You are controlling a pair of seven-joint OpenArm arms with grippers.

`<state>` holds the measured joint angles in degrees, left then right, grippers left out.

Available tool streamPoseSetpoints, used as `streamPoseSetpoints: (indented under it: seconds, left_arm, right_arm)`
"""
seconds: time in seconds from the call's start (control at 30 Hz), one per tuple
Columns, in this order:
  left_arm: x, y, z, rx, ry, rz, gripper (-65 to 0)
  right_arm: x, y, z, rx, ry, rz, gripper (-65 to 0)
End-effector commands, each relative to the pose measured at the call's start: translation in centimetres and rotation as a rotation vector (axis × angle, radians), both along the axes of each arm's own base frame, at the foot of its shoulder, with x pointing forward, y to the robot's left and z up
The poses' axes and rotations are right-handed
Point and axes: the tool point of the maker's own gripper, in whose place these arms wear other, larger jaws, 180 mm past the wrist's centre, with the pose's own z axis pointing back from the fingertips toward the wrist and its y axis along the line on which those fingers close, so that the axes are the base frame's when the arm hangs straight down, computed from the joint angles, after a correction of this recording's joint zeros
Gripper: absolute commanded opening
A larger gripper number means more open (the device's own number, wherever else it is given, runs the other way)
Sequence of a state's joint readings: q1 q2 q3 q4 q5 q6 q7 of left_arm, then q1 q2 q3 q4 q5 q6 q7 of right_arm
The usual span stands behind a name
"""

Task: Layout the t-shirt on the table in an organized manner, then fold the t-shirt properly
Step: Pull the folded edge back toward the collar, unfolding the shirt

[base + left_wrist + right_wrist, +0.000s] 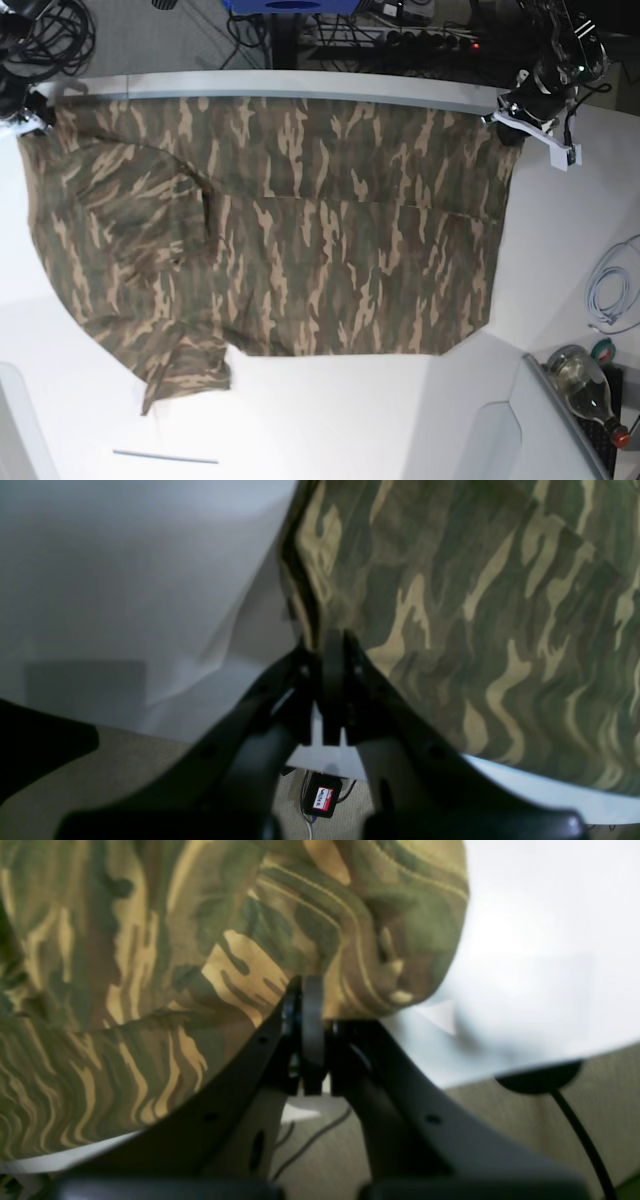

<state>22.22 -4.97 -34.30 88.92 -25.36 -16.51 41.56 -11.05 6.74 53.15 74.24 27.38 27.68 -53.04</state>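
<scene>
While both grippers are pinching the far corners of the t-shirt (280,230), the cloth is lying spread across the table (330,420), its sleeve end bunching toward the near side; an uneven pull is likely dragging one corner free or skewing the hem, and a sleeve is risking folding under; the left gripper (334,645) is reaching low, jaws closed on the shirt's edge; the right gripper (306,990) is mirroring it, jaws clamped on a hemmed fold.

table (330,420) (white) | on it: t-shirt (300,230), spread flat
</scene>
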Motion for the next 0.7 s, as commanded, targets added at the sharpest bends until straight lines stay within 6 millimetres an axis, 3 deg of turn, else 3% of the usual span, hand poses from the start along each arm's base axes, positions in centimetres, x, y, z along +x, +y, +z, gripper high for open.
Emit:
streamPoseSetpoints:
  seconds: [0.0,0.2,0.27,0.53,0.67]
  left_arm:
    - [0.3,1.0,0.8,0.035,-0.025,0.006,-65.0]
    - [0.2,1.1,0.8,0.036,-0.023,0.007,-65.0]
    - [0.2,1.0,0.8,0.036,-0.022,0.007,-65.0]
    - [-1.0,1.2,0.6,0.035,-0.003,0.013,-65.0]
    - [-1.1,1.2,0.6,0.035,0.0,0.014,-35.2]
  right_arm:
    - [1.1,-1.6,1.3,-0.048,-0.045,-0.003,-65.0]
    - [0.7,-1.8,1.3,-0.051,-0.041,-0.01,-64.5]
    - [0.6,-1.6,1.1,-0.044,-0.038,-0.013,-61.7]
    - [0.9,-1.2,1.4,-0.046,-0.059,-0.015,-32.4]
    - [1.6,-1.5,3.1,-0.089,-0.11,-0.029,-29.6]
